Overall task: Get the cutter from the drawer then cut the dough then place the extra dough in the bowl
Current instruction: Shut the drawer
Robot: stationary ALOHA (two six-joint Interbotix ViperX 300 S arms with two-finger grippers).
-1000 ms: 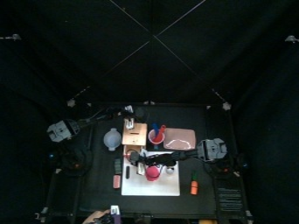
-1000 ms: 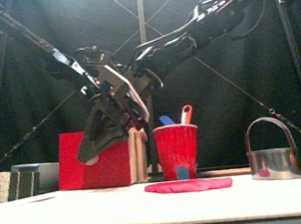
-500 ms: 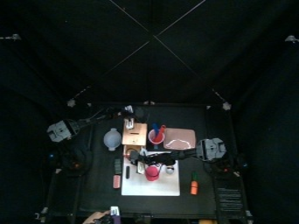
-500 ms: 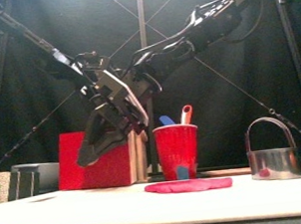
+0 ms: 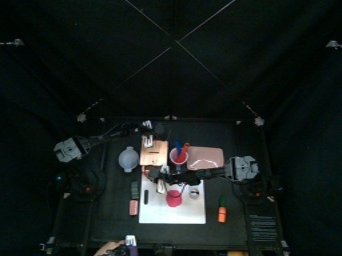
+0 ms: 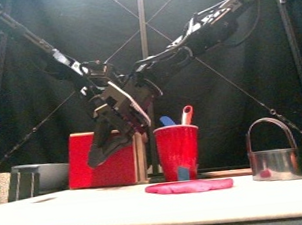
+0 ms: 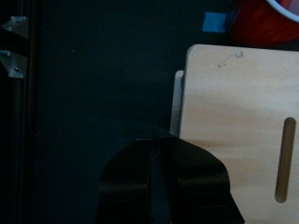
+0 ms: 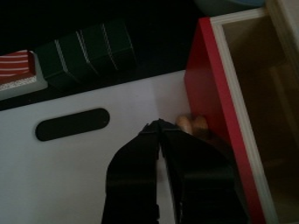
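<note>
The pale wooden box [image 5: 155, 153] stands at the back left of the white cutting board [image 5: 194, 212]. Its red drawer front [image 6: 103, 161] is pulled out, and the drawer's pale inside [image 8: 267, 79] shows in the right wrist view. My right gripper [image 8: 158, 128] is shut on nothing, low over the board just beside the drawer's small knob [image 8: 194, 128]. My left gripper [image 7: 162, 140] is shut, hovering just behind the box near its back edge. The metal cutter [image 6: 274, 153] stands on the board at the right. The flat red dough [image 6: 188, 186] lies at the front middle.
A red cup with toy knives [image 6: 178, 150] stands beside the box, behind the dough. The blue-grey bowl [image 5: 128, 157] sits left of the box and the pink tray [image 5: 205, 157] right of it. Dark sushi blocks [image 8: 87, 48] lie off the board's left side. An orange toy [image 5: 222, 212] lies front right.
My right gripper has shifted slightly to the right in the front view, staying close to the red drawer front. The left gripper has barely moved.
</note>
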